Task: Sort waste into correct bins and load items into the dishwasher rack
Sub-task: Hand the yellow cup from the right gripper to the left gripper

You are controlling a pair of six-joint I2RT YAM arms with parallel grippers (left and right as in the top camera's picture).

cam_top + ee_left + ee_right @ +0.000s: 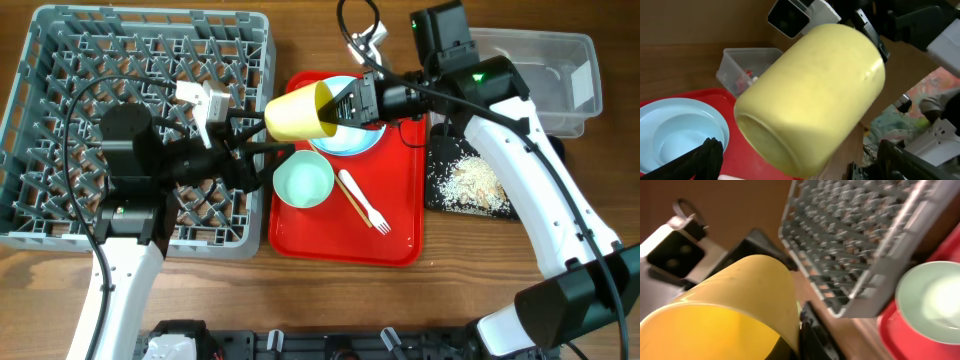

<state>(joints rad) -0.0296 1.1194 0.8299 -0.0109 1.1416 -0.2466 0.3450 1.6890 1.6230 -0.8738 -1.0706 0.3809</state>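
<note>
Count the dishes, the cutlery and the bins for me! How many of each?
Dishes: 3 (yellow cup, pale blue plate, pale bowl)
Cutlery: 2 (white fork, wooden chopstick)
Bins: 2 (clear tub, black tray)
Total: 7

We've got a red serving tray [400,235] lying flat about mid-table. It's rectangular with rounded corners and a low raised rim. Under it is the wooden table [300,300], warm brown, grain running left to right. In the left wrist view there's a colourful pink-and-teal patch [940,85] off to the right, too blurry to name.
</note>
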